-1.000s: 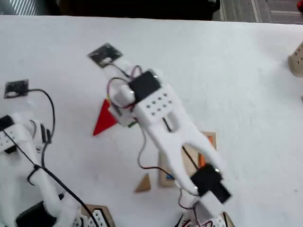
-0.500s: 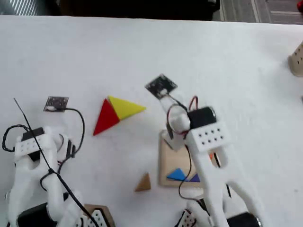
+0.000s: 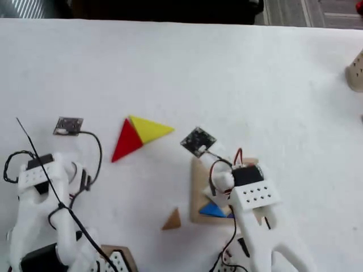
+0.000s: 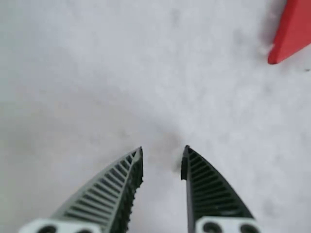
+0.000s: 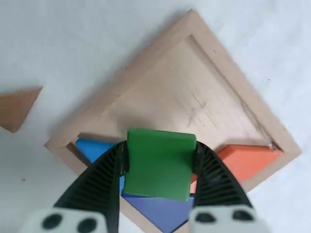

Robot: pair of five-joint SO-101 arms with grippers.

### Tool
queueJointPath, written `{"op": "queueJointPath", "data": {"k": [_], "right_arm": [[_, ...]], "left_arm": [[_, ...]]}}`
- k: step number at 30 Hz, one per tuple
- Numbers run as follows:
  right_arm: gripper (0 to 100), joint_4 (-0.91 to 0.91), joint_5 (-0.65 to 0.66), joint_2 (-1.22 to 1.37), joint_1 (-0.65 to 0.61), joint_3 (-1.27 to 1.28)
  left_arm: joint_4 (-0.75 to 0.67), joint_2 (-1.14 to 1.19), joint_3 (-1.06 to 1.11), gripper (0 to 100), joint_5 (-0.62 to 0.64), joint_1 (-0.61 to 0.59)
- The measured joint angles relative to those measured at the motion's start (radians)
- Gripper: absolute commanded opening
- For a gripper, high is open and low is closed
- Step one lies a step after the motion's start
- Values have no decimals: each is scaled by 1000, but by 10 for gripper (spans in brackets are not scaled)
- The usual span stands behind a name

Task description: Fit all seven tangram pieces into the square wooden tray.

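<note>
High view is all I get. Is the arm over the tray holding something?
Observer: Yes, the right gripper is shut on a green square.
Operator: What's inside the tray?
Observer: A light blue piece, a dark blue piece and an orange piece.
Operator: And the other gripper?
Observer: The left gripper is open and empty, over bare table near the red triangle.

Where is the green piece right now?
Right wrist view: the green piece sits between the right gripper's fingers, over the wooden tray, above the blue pieces.
</note>
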Motion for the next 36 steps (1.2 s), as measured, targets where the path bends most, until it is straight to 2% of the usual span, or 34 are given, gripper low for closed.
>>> {"op": "queueJointPath", "data": {"k": [7,14,17,24,29,31,34,35,36], "right_arm": [[30,-114,124,0,100,106],[235,-149,144,0,101,138],[266,-149,144,0,101,138],[265,-143,144,0,101,138],[255,-55,144,0,77,78],[197,-23,140,0,77,25],[33,-6,71,0,120,-63],[5,-6,51,0,141,-91],[30,-6,34,0,160,-112]], "left_arm": [[0,0,0,139,0,0],[0,0,0,139,0,0],[0,0,0,139,0,0],[0,0,0,139,-3,0],[0,0,0,139,-3,0],[0,0,0,139,-3,0],[0,0,0,139,-3,0],[0,0,0,139,-3,0],[0,0,0,139,-3,0]]}}
